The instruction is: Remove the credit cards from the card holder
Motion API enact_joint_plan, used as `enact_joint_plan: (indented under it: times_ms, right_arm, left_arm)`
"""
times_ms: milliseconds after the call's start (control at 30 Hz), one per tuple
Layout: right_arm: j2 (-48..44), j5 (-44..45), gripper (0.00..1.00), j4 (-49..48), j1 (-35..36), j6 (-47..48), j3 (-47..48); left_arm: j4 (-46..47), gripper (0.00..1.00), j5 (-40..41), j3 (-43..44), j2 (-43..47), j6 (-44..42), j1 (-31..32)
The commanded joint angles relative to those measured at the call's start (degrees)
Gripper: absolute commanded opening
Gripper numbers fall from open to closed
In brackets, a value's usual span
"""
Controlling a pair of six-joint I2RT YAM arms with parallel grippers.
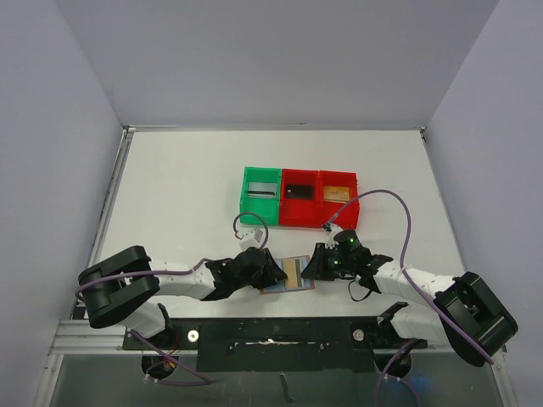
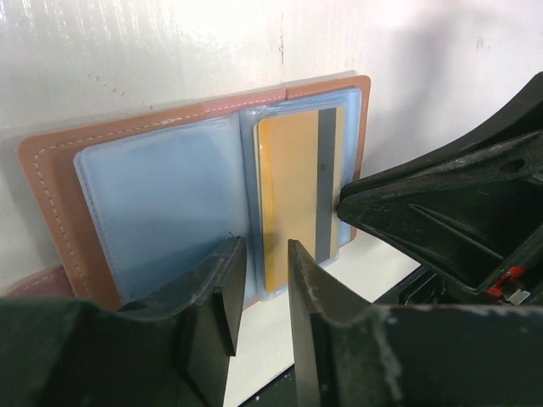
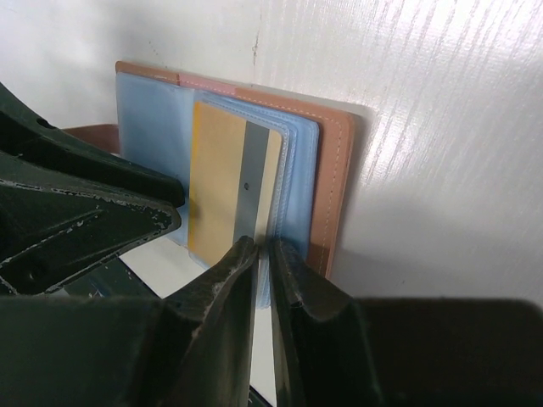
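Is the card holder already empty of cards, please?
No, a gold card with a grey stripe sits in a blue sleeve of the open card holder.

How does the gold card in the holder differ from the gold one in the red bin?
The sleeved gold card sits inside the card holder, between the left gripper and right gripper; the binned gold card lies loose in the red bin, away from both. The sleeved one shows a grey stripe; on the binned one I cannot tell. Both are gold.
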State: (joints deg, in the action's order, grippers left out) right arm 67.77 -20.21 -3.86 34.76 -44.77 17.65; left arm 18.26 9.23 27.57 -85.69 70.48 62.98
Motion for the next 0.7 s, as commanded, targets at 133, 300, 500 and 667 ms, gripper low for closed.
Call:
enact_joint_plan:
  times_ms: [133, 300, 500, 667]
  right_arm:
    - [0.02, -1.97, 0.15, -2.87, 0.13, -1.51, -0.30]
    - [0.78, -2.43, 0.14, -3.76, 0.57, -1.98, -0.73]
    - [-0.09, -0.96, 0.14, -3.00, 0.57, -2.15, -1.15]
    - [-0.58, -0.35, 0.14, -2.37, 0.52, -2.18, -1.05]
  left_arm:
    - [4.74, 0.31, 1.32, 0.02, -3.07, 1.98, 0.74]
    - [5.18, 0.31, 0.35, 3.78, -7.64, 0.84, 2.21]
    - [3.65, 0.11, 3.14, 3.35, -6.60, 1.80, 3.29]
    - [3.06, 0.00, 4.95, 1.61, -3.67, 2.00, 3.29]
